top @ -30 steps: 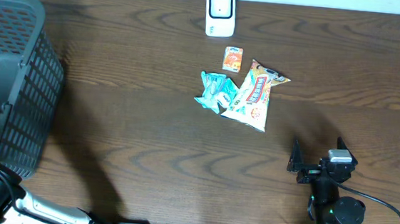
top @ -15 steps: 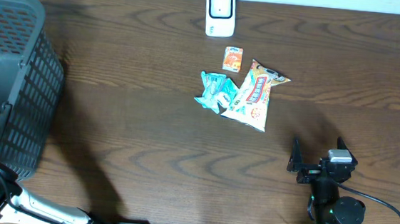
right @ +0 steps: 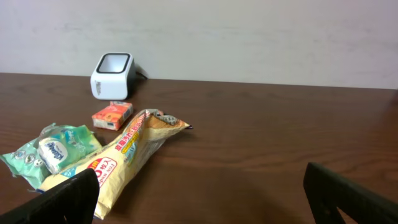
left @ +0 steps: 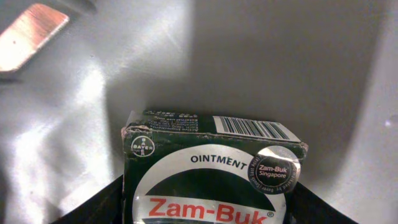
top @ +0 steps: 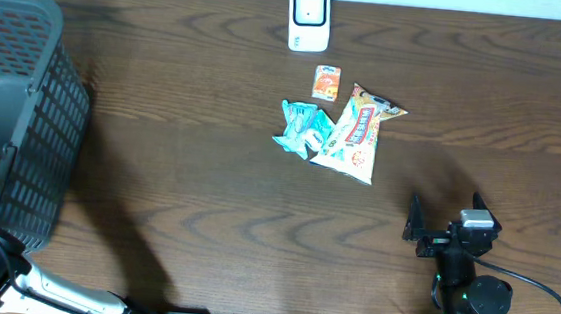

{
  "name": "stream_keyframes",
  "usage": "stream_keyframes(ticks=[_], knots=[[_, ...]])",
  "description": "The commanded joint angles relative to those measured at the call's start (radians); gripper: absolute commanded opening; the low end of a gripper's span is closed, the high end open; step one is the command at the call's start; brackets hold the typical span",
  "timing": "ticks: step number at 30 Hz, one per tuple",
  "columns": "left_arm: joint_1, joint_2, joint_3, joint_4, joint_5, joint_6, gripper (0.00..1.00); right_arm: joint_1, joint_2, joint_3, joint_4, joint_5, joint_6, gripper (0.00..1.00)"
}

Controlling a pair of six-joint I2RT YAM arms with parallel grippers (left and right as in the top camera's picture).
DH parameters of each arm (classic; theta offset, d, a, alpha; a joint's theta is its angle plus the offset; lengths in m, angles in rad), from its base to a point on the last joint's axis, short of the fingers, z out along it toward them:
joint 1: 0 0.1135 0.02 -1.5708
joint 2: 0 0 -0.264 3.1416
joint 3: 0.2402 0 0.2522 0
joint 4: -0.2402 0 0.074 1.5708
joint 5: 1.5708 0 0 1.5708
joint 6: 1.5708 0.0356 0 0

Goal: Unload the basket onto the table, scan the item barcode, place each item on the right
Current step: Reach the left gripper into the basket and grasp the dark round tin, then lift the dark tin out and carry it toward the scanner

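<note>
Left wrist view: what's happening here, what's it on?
The left gripper straddles a green Zam-Buk ointment box on a grey surface, its barcode facing the camera; I can't tell if it is clamped yet. The right gripper is open and empty, facing the snack bag, teal pack, small orange box and white scanner across the table. Nothing is at the scanner yet.

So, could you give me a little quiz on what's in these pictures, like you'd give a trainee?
1. True or false: the white scanner stands on the table, outside the black basket.
2. On the right gripper, the jaws are: A wide open, B shut tight, C hidden.
3. What brand name is printed on the green box in the left wrist view?
Key: 1 true; 2 A; 3 Zam-Buk.
</note>
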Motion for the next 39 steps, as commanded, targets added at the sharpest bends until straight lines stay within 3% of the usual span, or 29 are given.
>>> stream_keyframes(ticks=[1,17,22,28,32,39], knots=[[0.003,-0.023,-0.005,-0.013,0.054,0.001,0.62,-0.002,-0.005,-0.002,-0.003,0.004,0.0,0.99],[-0.106,-0.319,0.011,-0.011,0.23,-0.069,0.62,-0.002,-0.005,-0.002,-0.003,0.004,-0.001,0.99],[-0.193,-0.489,0.024,0.066,0.231,-0.196,0.62,-0.002,-0.005,-0.002,-0.003,0.004,-0.001,0.99],[-0.329,-0.68,0.024,0.255,0.29,-0.33,0.62,-0.002,-0.005,-0.002,-0.003,0.004,-0.001,0.99],[-0.447,-0.777,0.024,0.344,0.29,-0.344,0.62,-0.002,-0.005,-0.002,-0.003,0.004,-0.001,0.99],[-0.751,-0.831,0.022,0.319,0.29,-0.344,0.62,-0.002,-0.005,-0.002,-0.003,0.004,-0.001,0.99]])
